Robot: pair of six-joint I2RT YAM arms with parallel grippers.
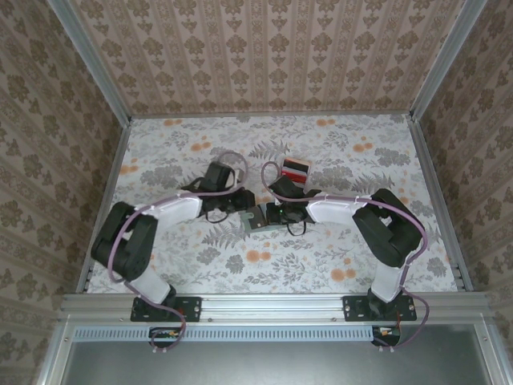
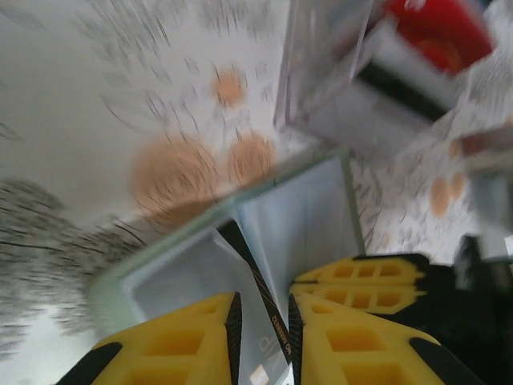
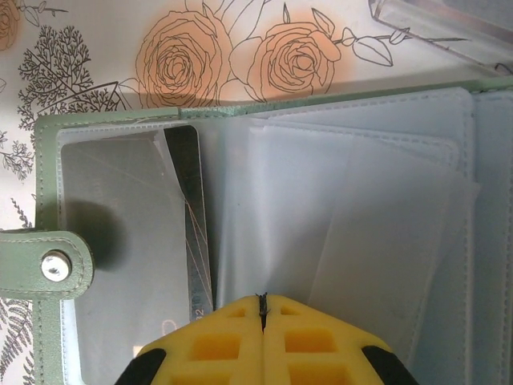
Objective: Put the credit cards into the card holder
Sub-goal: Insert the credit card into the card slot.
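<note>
Only R closed: L fingers (image 2: 262, 317) still closing on dark card (image 2: 244, 261), print too blurred; R fingers (image 3: 262, 309) shut over card holder (image 3: 46, 184).

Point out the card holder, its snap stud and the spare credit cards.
card holder (image 3: 46, 172): right wrist view, its green left border.
snap stud (image 3: 54, 267): right wrist view, centre of the metal button.
credit cards (image 1: 296, 169): top view, red face of the stack.
</note>
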